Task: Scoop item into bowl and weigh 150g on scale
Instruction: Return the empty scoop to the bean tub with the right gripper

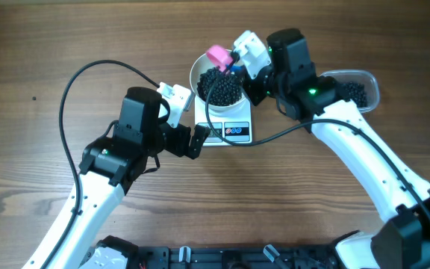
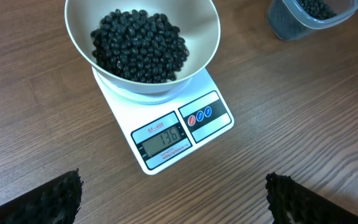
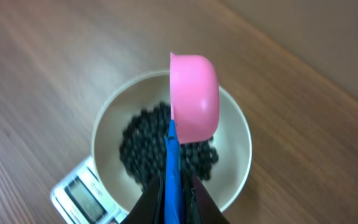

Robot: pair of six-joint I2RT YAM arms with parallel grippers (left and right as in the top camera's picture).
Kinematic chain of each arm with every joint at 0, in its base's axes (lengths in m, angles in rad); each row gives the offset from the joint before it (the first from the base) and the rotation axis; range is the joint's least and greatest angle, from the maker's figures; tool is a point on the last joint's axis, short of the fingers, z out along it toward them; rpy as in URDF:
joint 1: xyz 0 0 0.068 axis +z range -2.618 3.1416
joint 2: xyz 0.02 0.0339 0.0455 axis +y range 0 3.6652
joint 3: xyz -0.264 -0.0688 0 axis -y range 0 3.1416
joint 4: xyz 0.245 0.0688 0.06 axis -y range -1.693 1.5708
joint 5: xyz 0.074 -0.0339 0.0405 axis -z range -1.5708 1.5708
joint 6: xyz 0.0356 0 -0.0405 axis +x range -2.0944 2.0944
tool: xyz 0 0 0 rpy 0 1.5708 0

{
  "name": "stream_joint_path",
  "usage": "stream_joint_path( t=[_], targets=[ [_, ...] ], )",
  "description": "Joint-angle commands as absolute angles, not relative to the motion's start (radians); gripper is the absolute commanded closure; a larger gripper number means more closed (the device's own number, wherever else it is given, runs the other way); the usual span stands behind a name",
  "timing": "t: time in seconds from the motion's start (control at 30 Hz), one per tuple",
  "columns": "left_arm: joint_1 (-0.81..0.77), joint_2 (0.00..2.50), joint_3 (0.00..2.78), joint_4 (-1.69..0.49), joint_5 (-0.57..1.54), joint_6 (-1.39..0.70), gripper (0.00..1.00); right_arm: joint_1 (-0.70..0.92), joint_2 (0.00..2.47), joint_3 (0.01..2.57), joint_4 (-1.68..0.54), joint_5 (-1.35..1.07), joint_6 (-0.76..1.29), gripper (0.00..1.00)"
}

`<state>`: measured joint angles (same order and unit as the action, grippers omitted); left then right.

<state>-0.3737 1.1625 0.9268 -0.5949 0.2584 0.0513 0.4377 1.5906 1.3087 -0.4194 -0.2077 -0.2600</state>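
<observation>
Wood-grain tabletop (image 2: 303, 124) carries the scale (image 2: 166, 140), display reading 136, ahead of the wide-open left gripper (image 2: 176, 199). The right gripper (image 3: 174, 202) clamps the blue handle of the pink scoop (image 3: 194, 96), which is tilted above black beans (image 3: 145, 140) in the white bowl (image 3: 107, 140) beyond its jaws.

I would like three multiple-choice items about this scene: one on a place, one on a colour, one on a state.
1. Where does the bowl stand?
A. on the scale
B. on a tray
C. on a plate

2. Which colour is the cup of the scoop?
A. green
B. pink
C. white

3. How do the jaws of the left gripper stand?
A. shut on the scoop
B. shut on nothing
C. open

Answers:
1 A, the bowl rests on the scale's platform, above its display.
2 B, the pink cup hangs over the beans.
3 C, the two fingers stand far apart and hold nothing.
</observation>
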Motion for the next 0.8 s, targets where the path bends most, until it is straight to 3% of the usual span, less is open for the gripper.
stream_joint_path(
  t=[0.0,0.07,0.1,0.23,0.27,0.4,0.5,0.67,0.77],
  targets=[
    [-0.377,1.165,0.94,-0.592,0.252,0.072,0.0,0.385,1.468,1.314,-0.381,-0.154,-0.118,0.96],
    [-0.377,1.165,0.94,-0.592,0.252,0.072,0.0,0.326,1.427,1.314,-0.379,-0.105,-0.101,0.96],
    [-0.377,1.165,0.94,-0.592,0.252,0.072,0.0,0.217,1.388,1.314,-0.382,-0.124,-0.073,0.96],
    [-0.377,1.165,0.94,-0.592,0.252,0.072,0.0,-0.06,1.369,1.314,-0.383,-0.685,-0.049,0.96],
    [-0.377,1.165,0.94,-0.592,0.252,0.072,0.0,-0.105,1.369,1.314,-0.384,-0.729,-0.049,0.96],
    [-0.377,1.165,0.94,-0.592,0.252,0.071,0.0,-0.262,1.369,1.314,-0.416,-0.504,-0.051,0.96],
    [-0.377,1.165,0.94,-0.592,0.252,0.072,0.0,-0.323,1.369,1.314,-0.601,-0.324,-0.049,0.96],
    [-0.377,1.165,0.94,-0.592,0.252,0.072,0.0,-0.32,1.369,1.314,-0.85,-0.322,-0.053,0.96],
    [-0.377,1.165,0.94,-0.592,0.252,0.072,0.0,-0.32,1.377,1.314,-0.868,-0.321,-0.116,0.96]
  ],
)
